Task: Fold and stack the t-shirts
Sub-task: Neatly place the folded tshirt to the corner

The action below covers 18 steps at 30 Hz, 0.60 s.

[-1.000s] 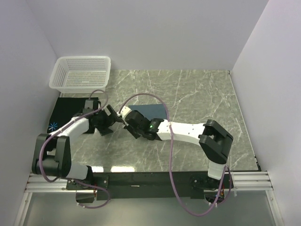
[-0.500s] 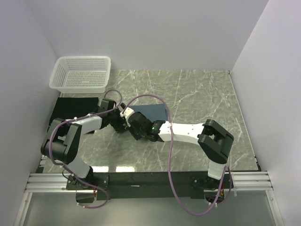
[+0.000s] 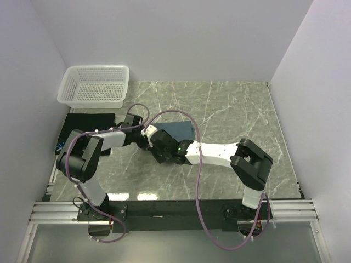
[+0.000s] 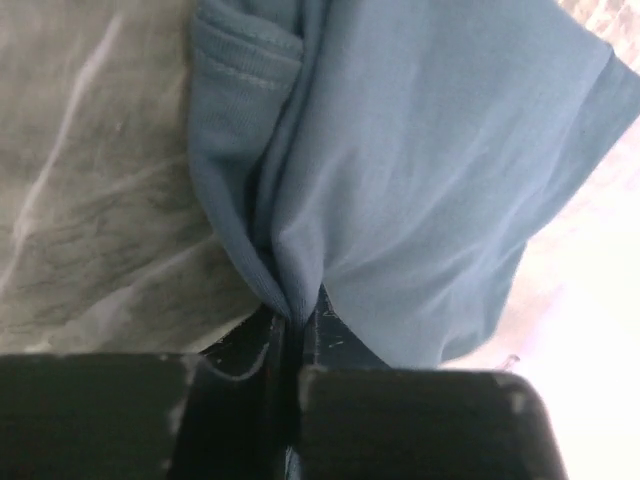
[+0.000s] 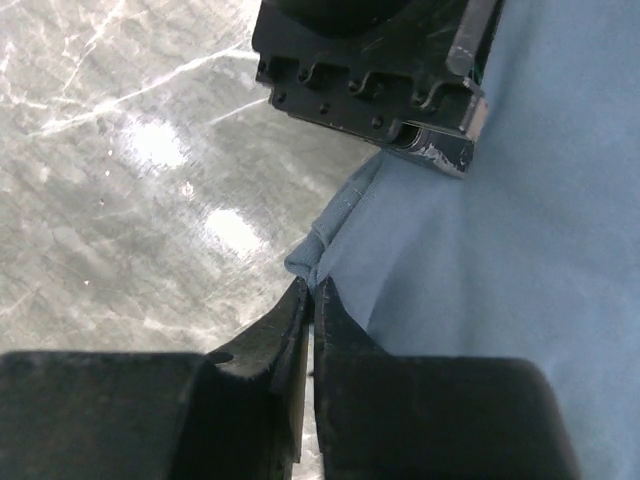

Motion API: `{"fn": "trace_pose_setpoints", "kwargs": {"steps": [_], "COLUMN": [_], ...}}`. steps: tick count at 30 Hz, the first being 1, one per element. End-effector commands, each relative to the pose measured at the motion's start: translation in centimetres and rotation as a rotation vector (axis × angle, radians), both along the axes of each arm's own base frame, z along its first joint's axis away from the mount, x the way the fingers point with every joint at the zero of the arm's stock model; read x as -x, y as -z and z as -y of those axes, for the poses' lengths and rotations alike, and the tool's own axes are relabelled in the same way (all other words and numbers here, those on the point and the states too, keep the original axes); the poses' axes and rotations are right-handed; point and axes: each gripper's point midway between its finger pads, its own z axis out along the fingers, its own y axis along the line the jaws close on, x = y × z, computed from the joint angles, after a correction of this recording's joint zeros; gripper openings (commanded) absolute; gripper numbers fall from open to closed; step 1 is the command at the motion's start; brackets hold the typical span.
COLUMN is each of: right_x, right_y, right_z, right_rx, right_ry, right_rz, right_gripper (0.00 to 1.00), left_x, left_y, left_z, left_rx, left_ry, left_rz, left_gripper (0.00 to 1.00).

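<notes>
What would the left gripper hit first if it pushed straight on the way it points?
The slate-blue t-shirt: the left gripper is shut on a fold of it, and more cloth lies straight ahead. What lies beyond is hidden.

Left wrist: blue shirt [image 4: 430,170] runs off the top and right edges. Left pincer [image 4: 298,325] tips are buried in the fold, and the lower right is blown out white. Right wrist: the shirt is cut by the right edge, the right pincer [image 5: 312,300] tips are in view, shut on the cloth's edge, and the left pincer body is cropped at the top. Top view: blue shirt mostly under both arms. Black shirt [image 3: 88,120] is partly under the left arm, its print [image 3: 59,146] too small to read. Jaws too small to judge.
</notes>
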Motion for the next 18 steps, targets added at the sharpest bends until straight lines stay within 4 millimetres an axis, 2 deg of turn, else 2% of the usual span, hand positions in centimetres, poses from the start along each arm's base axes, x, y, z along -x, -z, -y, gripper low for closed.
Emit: {"fn": "trace_pose_setpoints", "kwargs": {"steps": [1, 2, 3, 6, 9, 10, 11, 14, 15, 18], "right_x": [-0.1, 0.1, 0.1, 0.3, 0.3, 0.5, 0.8, 1.8, 1.9, 2.9], "right_y": [-3.3, -3.6, -4.2, -5.1, -6.2, -7.4, -6.7, -7.0, -7.0, -7.0], "right_z": [-1.4, -1.4, -1.4, -0.6, 1.5, 2.1, 3.3, 5.9, 6.6, 8.9], "right_rx": [-0.106, -0.110, -0.117, -0.125, -0.122, -0.141, -0.119, -0.132, -0.143, -0.174], "right_ry": [-0.010, -0.017, -0.018, 0.006, 0.067, 0.080, 0.102, 0.160, 0.187, 0.215], "right_rz": [0.010, 0.003, 0.011, 0.020, 0.038, 0.050, 0.041, 0.024, 0.007, -0.016], "right_gripper": [0.07, 0.15, 0.31, 0.48, 0.56, 0.58, 0.60, 0.70, 0.77, 0.85], "left_x": [-1.8, -2.0, -2.0, -2.5, -2.9, -2.5, -2.8, -2.9, -3.0, -2.9], "left_y": [0.3, 0.2, 0.4, -0.3, -1.0, -1.4, -1.9, -3.8, -4.3, -6.5], "left_z": [-2.3, -2.7, -3.5, -5.1, -8.6, -9.6, -11.3, -13.7, -14.2, -16.3], "left_rx": [-0.186, -0.221, -0.270, -0.387, -0.599, -0.653, -0.749, -0.886, -0.915, -1.027], "left_ry": [0.003, 0.023, 0.021, 0.060, 0.062, 0.070, 0.053, 0.044, 0.042, 0.035], "left_rz": [0.052, 0.070, 0.065, 0.104, 0.100, 0.077, 0.085, 0.091, 0.097, 0.112], "left_gripper": [0.01, 0.01, 0.01, 0.01, 0.01, 0.01, 0.01, 0.01, 0.01, 0.01]}}
